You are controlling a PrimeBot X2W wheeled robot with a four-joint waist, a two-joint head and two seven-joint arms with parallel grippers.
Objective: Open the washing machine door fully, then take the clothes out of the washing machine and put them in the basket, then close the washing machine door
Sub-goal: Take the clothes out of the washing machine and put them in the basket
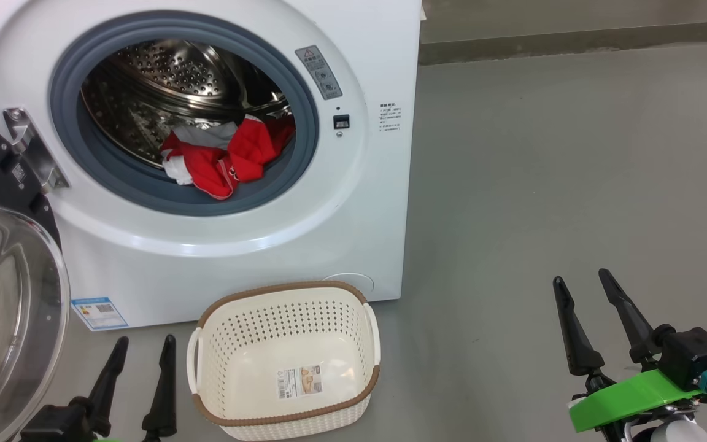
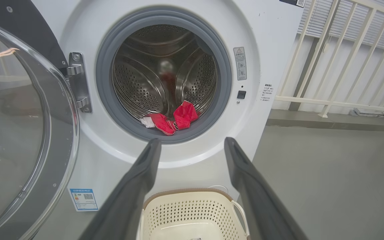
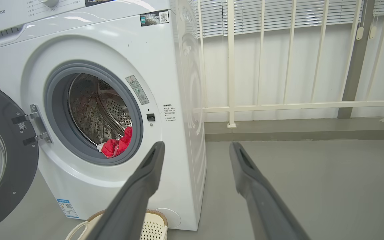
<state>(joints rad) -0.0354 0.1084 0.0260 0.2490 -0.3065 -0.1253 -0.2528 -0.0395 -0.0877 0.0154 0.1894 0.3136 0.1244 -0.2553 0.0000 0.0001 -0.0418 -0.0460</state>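
Red and white clothes point(image 1: 224, 156) lie inside the washing machine point(image 1: 359, 233). The basket point(image 1: 280, 319) in front shows a bare bottom. The left gripper point(image 1: 146, 338) and right gripper point(image 1: 580, 275) are spread wide, empty.

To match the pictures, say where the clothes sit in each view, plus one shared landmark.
Head view: clothes upper left of centre.
Left wrist view: clothes near the middle.
Right wrist view: clothes left of centre, just below mid-height.
Shared landmark: grey rubber ring.
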